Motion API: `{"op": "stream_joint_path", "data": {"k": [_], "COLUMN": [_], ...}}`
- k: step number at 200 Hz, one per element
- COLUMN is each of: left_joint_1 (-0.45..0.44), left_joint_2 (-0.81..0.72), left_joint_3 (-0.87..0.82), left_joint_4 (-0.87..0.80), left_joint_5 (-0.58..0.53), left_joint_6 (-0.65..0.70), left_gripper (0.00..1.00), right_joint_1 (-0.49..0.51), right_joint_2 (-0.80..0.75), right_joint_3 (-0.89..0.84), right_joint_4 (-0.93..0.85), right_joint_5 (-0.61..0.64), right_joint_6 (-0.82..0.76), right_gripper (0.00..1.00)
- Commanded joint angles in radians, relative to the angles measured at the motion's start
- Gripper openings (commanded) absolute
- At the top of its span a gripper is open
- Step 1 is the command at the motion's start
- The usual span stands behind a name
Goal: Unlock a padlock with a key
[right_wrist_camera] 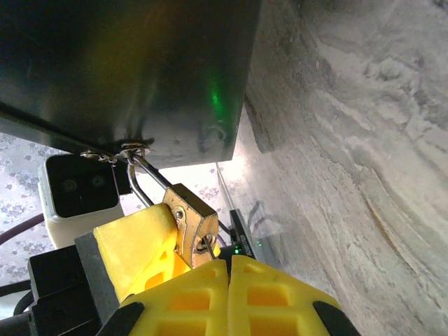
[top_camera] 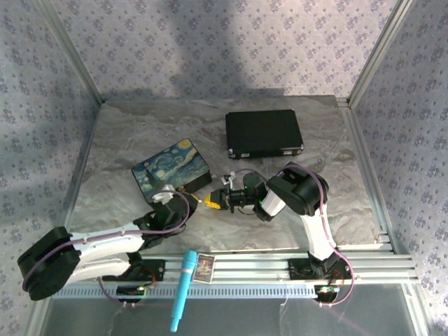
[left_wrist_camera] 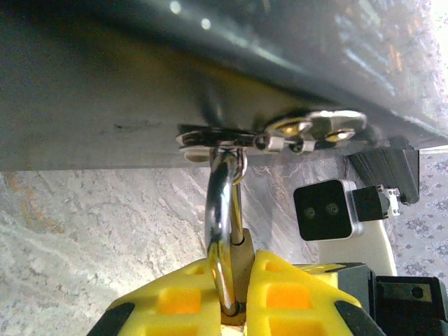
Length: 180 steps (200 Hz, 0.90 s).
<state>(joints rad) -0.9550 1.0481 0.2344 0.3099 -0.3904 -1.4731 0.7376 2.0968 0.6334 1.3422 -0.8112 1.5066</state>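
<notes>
Left pincer (left_wrist_camera: 234, 280) is clamped on the padlock (right_wrist_camera: 190, 218); right pincer (right_wrist_camera: 228, 273) is shut.
The padlock is hung from the painted box (top_camera: 171, 168) by its clasp (left_wrist_camera: 308, 129), at the box's 4 o'clock side.

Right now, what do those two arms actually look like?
The left arm and right arm have white shells, black joints and thin purple cables. The left claw and right claw have chunky yellow waffle-patterned fingers edged in black.

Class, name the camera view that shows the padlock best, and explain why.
Right wrist: the padlock shows its brass body and its shackle hooked to a metal clasp. Left wrist shows mostly the shackle between yellow fingers. From above it is too small to tell.
</notes>
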Motion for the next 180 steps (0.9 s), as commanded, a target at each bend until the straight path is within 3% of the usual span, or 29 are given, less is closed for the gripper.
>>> {"op": "stream_joint_path", "data": {"k": [1,53,180], "left_joint_1": [-0.011,0.008,0.028], "left_joint_2": [0.008,0.036,0.071], "left_joint_3": [0.039,0.061,0.075], "left_joint_4": [0.189,0.175,0.128], "left_joint_5": [0.138,0.162,0.159], "left_joint_6": [0.021,0.028,0.029], "left_gripper": [0.00,0.00,0.13], "right_joint_1": [0.007,0.005,0.027], "right_joint_2": [0.010,-0.008,-0.021], "right_joint_3": [0.053,0.057,0.054], "right_joint_4": [0.047,0.047,0.047], "right_joint_5": [-0.027,-0.042,-0.031], "right_joint_6": [0.018,0.020,0.009], "right_gripper": [0.00,0.00,0.00]}}
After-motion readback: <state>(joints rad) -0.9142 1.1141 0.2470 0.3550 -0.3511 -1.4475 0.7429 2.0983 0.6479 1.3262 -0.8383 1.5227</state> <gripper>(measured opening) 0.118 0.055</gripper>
